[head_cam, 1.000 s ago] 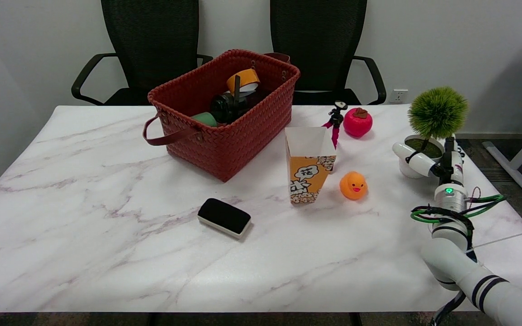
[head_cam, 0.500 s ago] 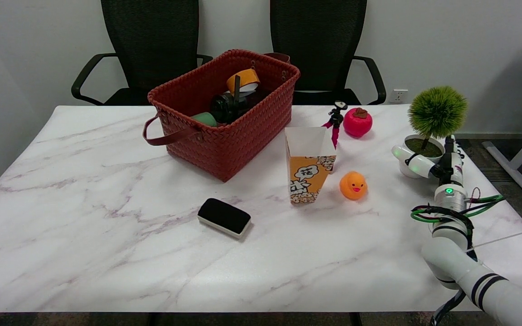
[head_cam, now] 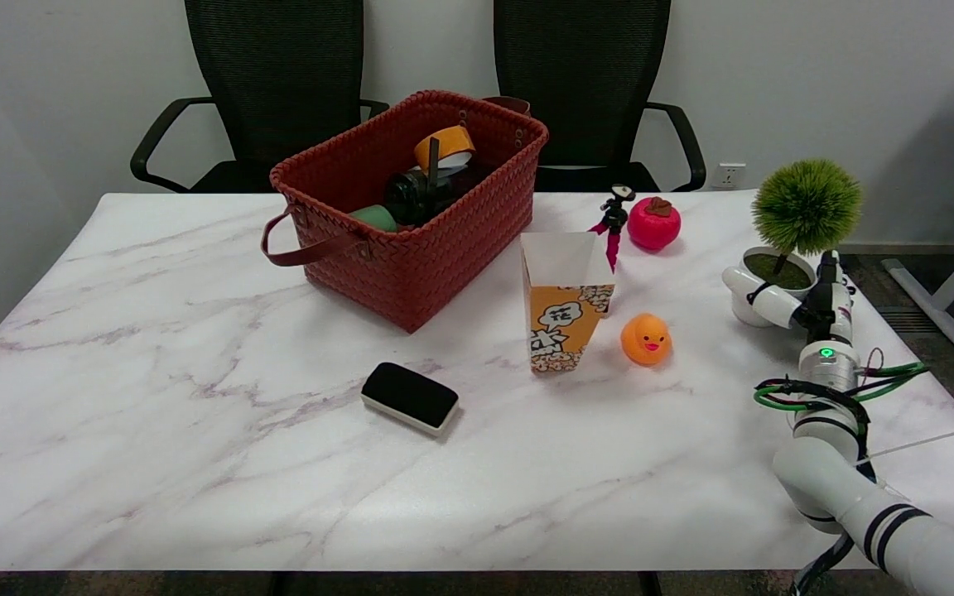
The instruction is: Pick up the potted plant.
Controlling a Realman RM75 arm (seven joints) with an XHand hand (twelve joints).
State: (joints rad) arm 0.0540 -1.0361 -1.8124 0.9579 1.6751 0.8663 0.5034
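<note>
At the table's far right edge, the small potted plant (head_cam: 801, 217), a round green tuft on a thin stem in a white pot, sits within the right black-and-white hand (head_cam: 792, 294), whose fingers are open, not yet closed on the pot; the pot rests on the white marble table (head_cam: 195, 348). Left of it lie an orange rubber duck (head_cam: 645, 338), an orange-and-white popcorn box (head_cam: 563, 299), a red apple-shaped toy (head_cam: 654, 223) and a woven red basket (head_cam: 411, 207).
</note>
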